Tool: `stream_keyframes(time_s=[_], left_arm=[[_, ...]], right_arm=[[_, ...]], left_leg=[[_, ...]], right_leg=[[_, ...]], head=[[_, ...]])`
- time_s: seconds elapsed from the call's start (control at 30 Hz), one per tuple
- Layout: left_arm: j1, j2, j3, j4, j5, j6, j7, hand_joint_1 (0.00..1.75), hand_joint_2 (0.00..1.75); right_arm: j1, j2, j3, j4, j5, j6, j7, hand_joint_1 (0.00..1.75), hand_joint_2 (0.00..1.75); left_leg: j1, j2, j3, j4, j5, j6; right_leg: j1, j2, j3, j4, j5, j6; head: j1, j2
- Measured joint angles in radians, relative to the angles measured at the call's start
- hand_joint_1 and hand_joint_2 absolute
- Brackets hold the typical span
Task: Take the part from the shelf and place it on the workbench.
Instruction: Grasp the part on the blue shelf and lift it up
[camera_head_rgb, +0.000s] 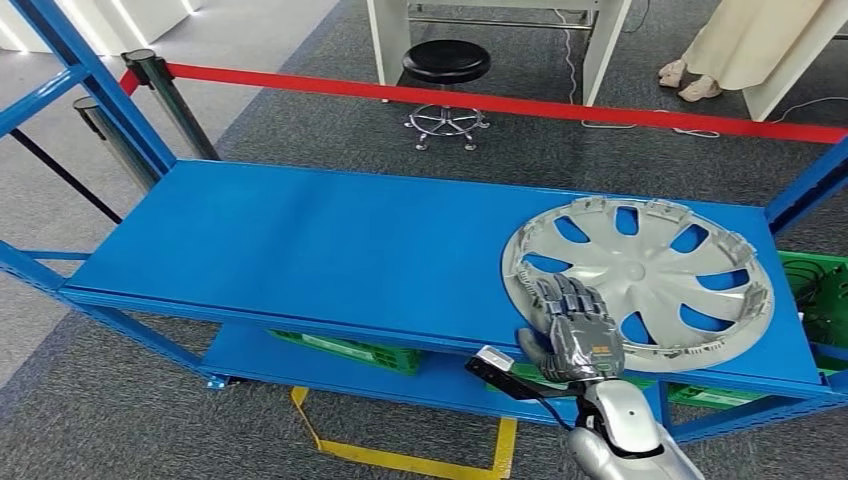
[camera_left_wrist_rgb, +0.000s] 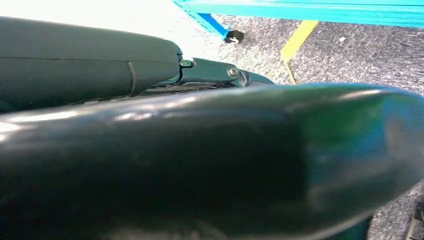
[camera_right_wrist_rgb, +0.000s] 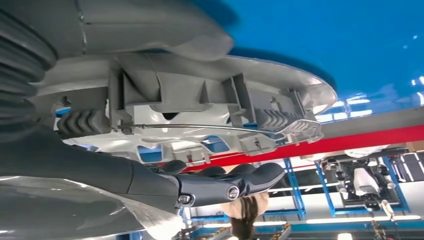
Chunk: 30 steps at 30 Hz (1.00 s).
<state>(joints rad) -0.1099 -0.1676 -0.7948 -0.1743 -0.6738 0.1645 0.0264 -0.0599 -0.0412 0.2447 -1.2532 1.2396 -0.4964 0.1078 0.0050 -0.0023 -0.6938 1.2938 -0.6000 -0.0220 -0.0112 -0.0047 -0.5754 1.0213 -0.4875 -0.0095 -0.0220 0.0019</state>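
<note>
The part is a silver hubcap (camera_head_rgb: 640, 280) lying inner side up on the right end of the blue shelf (camera_head_rgb: 300, 250), its near rim at the shelf's front edge. My right hand (camera_head_rgb: 572, 330) is open around that near rim, with the fingers laid over it. In the right wrist view the hubcap rim (camera_right_wrist_rgb: 200, 100) with its clips sits between the thick grey thumb (camera_right_wrist_rgb: 150, 30) and the dark fingers (camera_right_wrist_rgb: 215, 185). A dark finger of my left hand (camera_left_wrist_rgb: 210, 72) stretches out straight, low beside the shelf's foot, with nothing in it.
Green crates (camera_head_rgb: 345, 350) stand on the lower shelf level, with another crate (camera_head_rgb: 825, 295) at the right. Blue shelf posts (camera_head_rgb: 100, 90) rise at the left and right corners. Behind the shelf run a red barrier tape (camera_head_rgb: 500, 103) and a black stool (camera_head_rgb: 445, 65); a person (camera_head_rgb: 740, 45) stands at the far right.
</note>
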Motion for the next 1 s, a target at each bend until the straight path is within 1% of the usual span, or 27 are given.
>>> stream_keyframes(time_s=[0.03, 0.07, 0.1, 0.13, 0.17, 0.2, 0.23, 0.3, 0.37, 0.6, 0.67, 0.7, 0.73, 0.77, 0.8, 0.83, 0.87, 0.9, 0.93, 0.97, 1.0], left_arm=[[0.0, 0.0, 0.001, 0.0, 0.0, 0.0, 0.0, 0.0, 0.0], [0.0, 0.0, 0.002, 0.0, 0.0, 0.0, 0.001, 0.0, 0.0], [0.0, 0.0, 0.002, 0.0, -0.001, 0.0, 0.001, 0.0, 0.0], [0.0, 0.0, 0.003, 0.0, -0.001, 0.0, 0.001, 0.0, 0.0], [0.0, 0.0, 0.003, 0.0, -0.002, 0.0, 0.002, 0.0, 0.0], [0.0, 0.0, 0.004, 0.0, -0.002, 0.0, 0.002, 0.0, 0.0], [0.0, 0.0, 0.004, 0.0, -0.002, 0.0, 0.002, 0.0, 0.0], [0.001, -0.001, 0.006, 0.0, -0.004, 0.0, 0.002, 0.0, 0.0], [0.001, -0.002, 0.007, 0.0, -0.006, 0.001, 0.003, 0.0, 0.0], [0.0, -0.002, 0.007, 0.0, -0.007, 0.001, 0.003, 0.0, 0.0], [0.0, -0.002, 0.008, 0.0, -0.007, 0.002, 0.003, 0.0, 0.0], [0.0, -0.003, 0.008, 0.0, -0.008, 0.003, 0.003, 0.0, 0.0], [0.0, -0.003, 0.009, 0.0, -0.008, 0.003, 0.003, 0.0, 0.0], [0.0, -0.003, 0.01, 0.0, -0.008, 0.004, 0.003, 0.0, 0.0], [0.0, -0.003, 0.011, 0.0, -0.008, 0.004, 0.004, 0.0, 0.0], [0.0, -0.003, 0.012, 0.0, -0.009, 0.005, 0.004, 0.0, 0.0], [0.0, -0.003, 0.013, 0.0, -0.009, 0.006, 0.004, 0.0, 0.0], [0.0, -0.003, 0.014, 0.0, -0.009, 0.006, 0.004, 0.0, 0.0], [0.0, -0.003, 0.015, 0.0, -0.009, 0.007, 0.004, 0.0, 0.0], [0.0, -0.002, 0.015, 0.0, -0.01, 0.007, 0.004, 0.0, 0.0], [0.0, -0.002, 0.016, 0.0, -0.01, 0.007, 0.004, 0.0, 0.0]], right_arm=[[0.003, 0.0, -0.002, -0.002, -0.001, 0.0, 0.0, 0.0, 1.75], [0.006, 0.0, -0.003, -0.004, -0.001, -0.001, -0.001, 0.0, 1.75], [0.009, 0.001, -0.003, -0.006, -0.002, -0.002, -0.001, 0.0, 1.75], [0.011, 0.001, -0.004, -0.009, -0.003, -0.002, -0.001, 0.0, 1.75], [0.013, 0.003, -0.005, -0.012, -0.005, -0.003, -0.001, 0.0, 1.75], [0.016, 0.005, -0.006, -0.015, -0.006, -0.003, -0.001, 0.0, 1.75], [0.018, 0.007, -0.008, -0.017, -0.006, -0.003, -0.001, 0.0, 1.75], [0.022, 0.01, -0.01, -0.024, -0.006, -0.002, -0.002, 0.0, 1.75], [0.024, 0.011, -0.01, -0.029, -0.006, -0.002, -0.002, 0.0, 1.75], [0.025, 0.011, -0.01, -0.031, -0.006, -0.002, -0.002, 0.0, 1.75], [0.025, 0.011, -0.011, -0.033, -0.006, -0.002, -0.002, 0.0, 1.75], [0.025, 0.012, -0.011, -0.035, -0.006, -0.002, -0.003, 0.0, 1.75], [0.027, 0.012, -0.011, -0.037, -0.004, -0.003, -0.003, 0.0, 1.75], [0.029, 0.013, -0.011, -0.042, -0.002, -0.003, -0.003, 0.0, 1.75], [0.03, 0.015, -0.011, -0.05, 0.0, -0.003, -0.003, 0.0, 1.75], [0.032, 0.016, -0.012, -0.057, 0.002, -0.004, -0.003, 0.0, 1.75], [0.032, 0.017, -0.012, -0.065, 0.003, -0.004, -0.002, 0.0, 1.75], [0.032, 0.019, -0.012, -0.071, 0.003, -0.004, -0.002, 0.0, 1.75], [0.032, 0.019, -0.012, -0.074, 0.002, -0.004, -0.002, 0.0, 1.75], [0.031, 0.019, -0.012, -0.078, 0.0, -0.004, -0.002, 0.0, 1.75], [0.03, 0.019, -0.012, -0.08, -0.004, -0.002, 0.0, 0.0, 1.75]], left_leg=[[0.0, 0.0, 0.004, -0.006, 0.015, 0.002], [0.0, 0.0, 0.026, -0.049, 0.045, 0.006], [-0.001, 0.0, 0.057, -0.114, 0.08, 0.011], [-0.003, 0.0, 0.089, -0.18, 0.105, 0.016], [-0.005, 0.0, 0.112, -0.23, 0.12, 0.021], [-0.007, 0.0, 0.124, -0.259, 0.124, 0.024], [-0.009, -0.001, 0.125, -0.269, 0.121, 0.026], [-0.008, -0.001, 0.125, -0.278, 0.126, 0.034], [-0.004, -0.001, 0.127, -0.287, 0.132, 0.041], [-0.003, 0.0, 0.128, -0.288, 0.134, 0.042], [-0.004, 0.0, 0.128, -0.289, 0.134, 0.044], [-0.003, 0.0, 0.127, -0.289, 0.135, 0.046], [-0.003, 0.001, 0.126, -0.289, 0.135, 0.048], [-0.003, 0.001, 0.126, -0.288, 0.134, 0.048], [-0.004, 0.0, 0.123, -0.283, 0.131, 0.043], [-0.004, 0.0, 0.121, -0.278, 0.129, 0.035], [-0.005, -0.001, 0.119, -0.271, 0.124, 0.026], [-0.006, -0.001, 0.114, -0.258, 0.114, 0.017], [-0.005, -0.001, 0.103, -0.231, 0.095, 0.012], [-0.005, 0.0, 0.082, -0.183, 0.068, 0.008], [-0.004, 0.0, 0.053, -0.118, 0.036, 0.005]], right_leg=[[0.0, 0.001, 0.001, 0.0, 0.0, 0.0], [0.001, 0.001, 0.002, 0.0, 0.0, 0.0], [0.001, 0.002, 0.003, 0.0, 0.0, 0.0], [0.003, 0.003, 0.003, 0.001, 0.0, 0.002], [0.005, 0.003, 0.001, 0.002, 0.0, 0.005], [0.006, 0.003, -0.001, 0.002, 0.001, 0.009], [0.006, 0.002, -0.003, 0.002, 0.002, 0.015], [0.003, 0.001, -0.007, 0.0, 0.003, 0.026], [0.001, 0.001, -0.011, 0.002, 0.0, 0.032], [0.0, 0.002, -0.016, 0.006, -0.005, 0.033], [0.0, 0.002, -0.023, 0.022, -0.019, 0.036], [0.0, 0.002, -0.034, 0.047, -0.036, 0.038], [0.0, 0.002, -0.067, 0.117, -0.067, 0.041], [-0.002, 0.002, -0.075, 0.137, -0.063, 0.045], [-0.003, 0.003, -0.068, 0.129, -0.057, 0.045], [-0.004, 0.004, -0.054, 0.105, -0.041, 0.041], [-0.005, 0.005, -0.018, 0.034, -0.009, 0.034], [-0.005, 0.006, -0.004, 0.01, -0.008, 0.025], [-0.005, 0.006, -0.003, 0.009, -0.007, 0.018], [-0.006, 0.005, -0.002, 0.008, -0.007, 0.013], [-0.005, 0.004, -0.002, 0.008, -0.008, 0.01]], head=[[0.0, 0.0], [0.0, 0.0], [0.0, 0.0], [0.0, 0.0], [0.001, 0.0], [0.001, 0.0], [0.001, 0.0], [0.001, 0.0], [0.0, 0.0], [0.0, 0.0], [0.003, 0.0], [0.005, 0.0], [0.007, 0.0], [0.008, 0.0], [0.009, 0.0], [0.009, 0.0], [0.01, 0.0], [0.009, 0.0], [0.008, 0.0], [0.007, 0.0], [0.006, 0.0]])
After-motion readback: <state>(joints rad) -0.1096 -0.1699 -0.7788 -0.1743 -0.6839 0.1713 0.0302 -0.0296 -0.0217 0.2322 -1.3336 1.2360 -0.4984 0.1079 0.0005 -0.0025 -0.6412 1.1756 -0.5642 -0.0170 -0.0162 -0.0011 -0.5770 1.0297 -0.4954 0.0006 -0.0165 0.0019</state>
